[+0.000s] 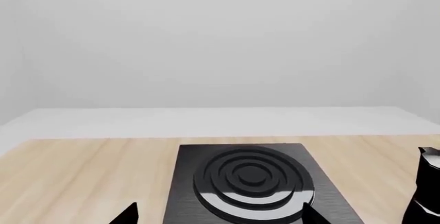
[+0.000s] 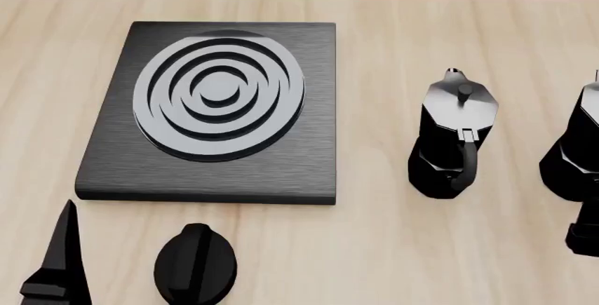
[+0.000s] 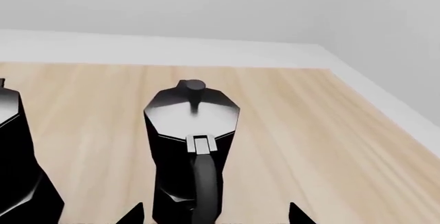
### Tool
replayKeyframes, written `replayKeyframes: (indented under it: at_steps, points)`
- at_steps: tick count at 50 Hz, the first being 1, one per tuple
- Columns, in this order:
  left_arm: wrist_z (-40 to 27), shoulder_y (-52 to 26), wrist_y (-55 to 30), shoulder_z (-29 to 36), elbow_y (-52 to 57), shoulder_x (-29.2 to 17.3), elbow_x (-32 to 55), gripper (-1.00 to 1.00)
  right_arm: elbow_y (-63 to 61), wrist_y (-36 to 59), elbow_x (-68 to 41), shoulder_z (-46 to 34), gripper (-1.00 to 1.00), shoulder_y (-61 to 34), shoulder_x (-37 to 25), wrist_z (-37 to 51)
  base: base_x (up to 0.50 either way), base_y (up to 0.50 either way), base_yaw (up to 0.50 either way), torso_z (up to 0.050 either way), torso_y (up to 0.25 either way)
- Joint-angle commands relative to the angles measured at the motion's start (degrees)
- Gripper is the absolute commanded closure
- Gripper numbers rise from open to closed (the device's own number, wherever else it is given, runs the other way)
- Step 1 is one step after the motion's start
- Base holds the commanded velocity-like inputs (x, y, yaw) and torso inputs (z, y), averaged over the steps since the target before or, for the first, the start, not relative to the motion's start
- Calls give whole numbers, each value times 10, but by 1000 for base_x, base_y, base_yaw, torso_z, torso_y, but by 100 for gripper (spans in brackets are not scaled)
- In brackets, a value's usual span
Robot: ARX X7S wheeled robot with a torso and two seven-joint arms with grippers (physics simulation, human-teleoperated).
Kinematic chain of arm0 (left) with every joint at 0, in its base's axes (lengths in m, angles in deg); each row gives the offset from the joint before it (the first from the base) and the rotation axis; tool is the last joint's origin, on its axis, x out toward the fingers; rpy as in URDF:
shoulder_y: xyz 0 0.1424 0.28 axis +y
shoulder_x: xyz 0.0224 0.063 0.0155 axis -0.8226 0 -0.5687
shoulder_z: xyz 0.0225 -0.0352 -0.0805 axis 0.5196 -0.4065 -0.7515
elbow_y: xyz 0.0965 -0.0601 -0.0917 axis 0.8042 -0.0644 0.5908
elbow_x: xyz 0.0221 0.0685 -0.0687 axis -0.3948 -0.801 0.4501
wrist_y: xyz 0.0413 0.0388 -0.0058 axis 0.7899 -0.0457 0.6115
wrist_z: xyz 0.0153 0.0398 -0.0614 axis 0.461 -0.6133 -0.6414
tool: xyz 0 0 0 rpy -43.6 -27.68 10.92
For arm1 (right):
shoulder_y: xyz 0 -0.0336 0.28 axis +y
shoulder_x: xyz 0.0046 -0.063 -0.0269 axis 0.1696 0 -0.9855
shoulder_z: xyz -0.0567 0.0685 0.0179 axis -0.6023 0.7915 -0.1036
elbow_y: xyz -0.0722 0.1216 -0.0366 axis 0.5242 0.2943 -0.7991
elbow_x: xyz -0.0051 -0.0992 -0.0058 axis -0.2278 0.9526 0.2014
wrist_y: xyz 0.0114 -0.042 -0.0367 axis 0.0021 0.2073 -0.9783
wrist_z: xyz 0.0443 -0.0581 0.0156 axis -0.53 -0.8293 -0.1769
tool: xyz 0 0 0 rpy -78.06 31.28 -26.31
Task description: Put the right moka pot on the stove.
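The right moka pot (image 3: 192, 147) is glossy black, upright, with its handle turned toward my right gripper (image 3: 214, 214). That gripper is open, its fingertips spread on either side of the pot's base and just short of it, not touching. In the head view this pot (image 2: 573, 147) is cut by the right edge. The stove (image 2: 220, 109) is a flat black slab with a ring burner at the left of the wooden table. My left gripper (image 1: 220, 214) is open and empty, at the stove's (image 1: 251, 183) near edge.
The other moka pot (image 2: 454, 137) stands between the stove and the right pot; it also shows in the right wrist view (image 3: 14, 157) and the left wrist view (image 1: 427, 188). A small black round knob (image 2: 196, 263) lies in front of the stove. White walls lie beyond the table's far edge.
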Motion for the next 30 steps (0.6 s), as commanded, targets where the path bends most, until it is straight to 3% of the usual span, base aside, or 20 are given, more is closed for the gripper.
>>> replayKeyframes:
  at_steps: [1, 30]
  points:
    - [-1, -2, 1, 1, -2, -1, 4, -100, 35, -13, 15, -17, -100, -23, 9, -11, 0, 0, 0, 0, 0]
    - [-4, -3, 6, -1, -2, -6, 16, -100, 102, -28, 36, -40, -100, -70, 30, -26, 0, 0, 0, 0, 0]
